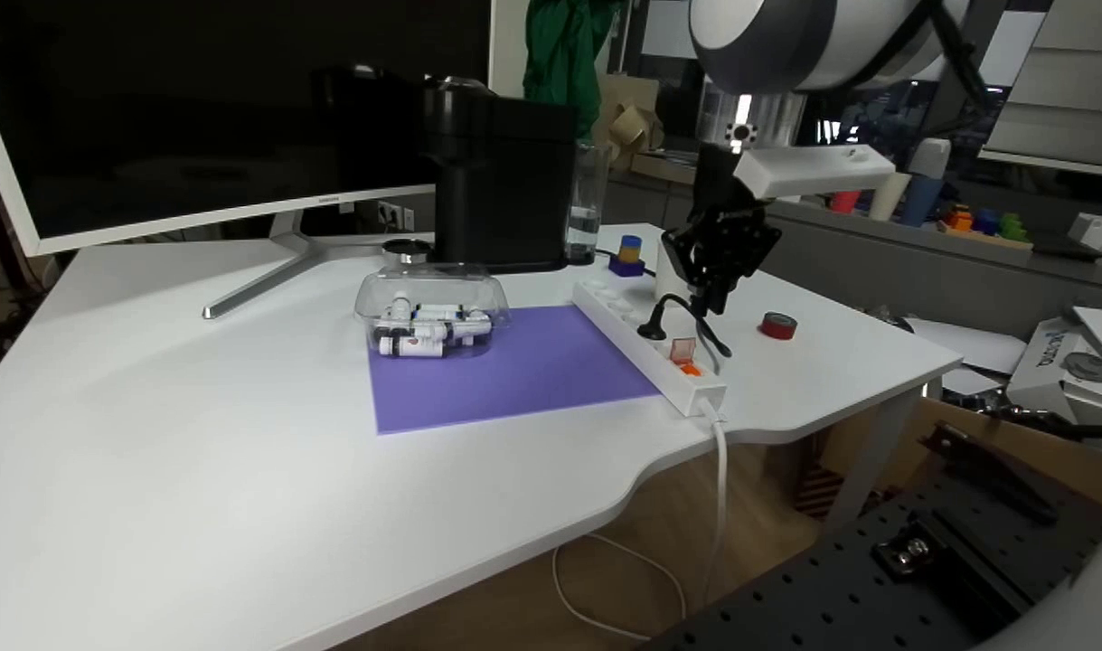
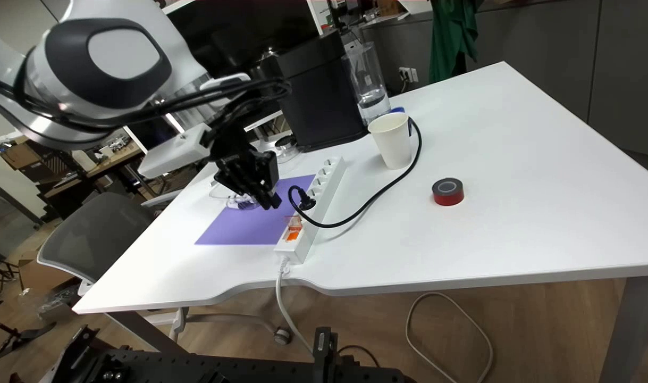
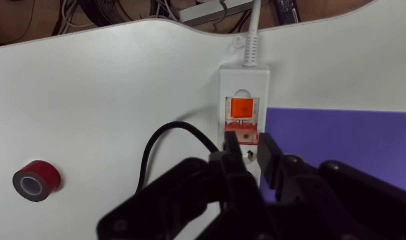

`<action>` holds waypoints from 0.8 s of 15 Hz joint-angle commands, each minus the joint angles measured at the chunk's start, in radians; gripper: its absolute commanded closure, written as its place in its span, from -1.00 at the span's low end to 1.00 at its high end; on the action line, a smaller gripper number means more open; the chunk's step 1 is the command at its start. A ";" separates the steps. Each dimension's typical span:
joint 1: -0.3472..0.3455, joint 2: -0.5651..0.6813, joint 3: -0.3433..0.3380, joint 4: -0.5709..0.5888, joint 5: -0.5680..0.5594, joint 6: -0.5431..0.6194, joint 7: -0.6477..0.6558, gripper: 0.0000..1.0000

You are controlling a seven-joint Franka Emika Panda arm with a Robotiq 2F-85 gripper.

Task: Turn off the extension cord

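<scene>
The extension cord is a white power strip lying on the table; it also shows in an exterior view and the wrist view. Its orange switch is near the cord end, and the clear red switch cover stands flipped open; both show in both exterior views. A black plug sits in a socket beside the cover. My gripper is open and empty, above the strip, with its fingertips apart and overlapping the cover in the wrist view. The fingers hide the plug and the farther sockets there.
A black cable loops beside the strip. A purple sheet lies along its other side, with a clear box of small tubes. A white cup, red tape roll, black machine and monitor stand around.
</scene>
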State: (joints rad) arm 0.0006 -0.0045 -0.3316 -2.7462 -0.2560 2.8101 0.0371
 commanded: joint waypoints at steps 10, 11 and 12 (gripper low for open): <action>-0.140 -0.326 0.220 -0.029 0.111 -0.332 0.064 -1.00; -0.146 -0.331 0.229 -0.027 0.118 -0.346 0.079 -1.00; -0.153 -0.332 0.236 -0.027 0.115 -0.354 0.090 -1.00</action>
State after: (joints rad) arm -0.1281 -0.3060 -0.1247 -2.7712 -0.1482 2.4997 0.0662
